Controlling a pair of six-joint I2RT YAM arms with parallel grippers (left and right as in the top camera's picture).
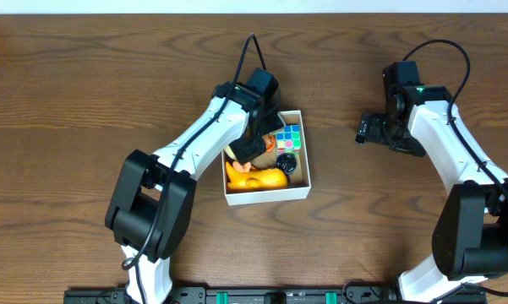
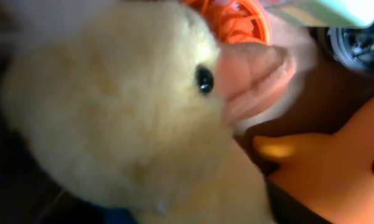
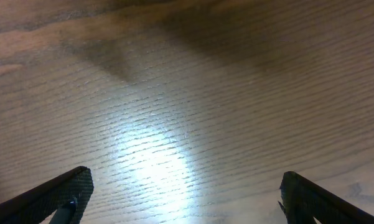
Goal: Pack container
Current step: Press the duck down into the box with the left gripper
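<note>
The container (image 1: 267,196), a square white-walled box, sits at the table's middle. Inside lie an orange toy duck (image 1: 260,178), a colour cube (image 1: 290,135) and a small black wheel-like thing (image 1: 287,164). My left gripper (image 1: 252,149) is lowered into the container. In the left wrist view a pale yellow plush duck (image 2: 124,106) with a pink beak fills the frame between my jaws (image 2: 193,211), resting against the orange toy (image 2: 336,168). The fingers are mostly hidden by the plush. My right gripper (image 1: 368,129) is open and empty above bare wood (image 3: 183,199).
The dark wooden table (image 1: 84,93) spreads around the container. An orange ribbed piece (image 2: 233,18) and a dark wheel (image 2: 358,43) show at the top of the left wrist view. The right arm is well right of the container.
</note>
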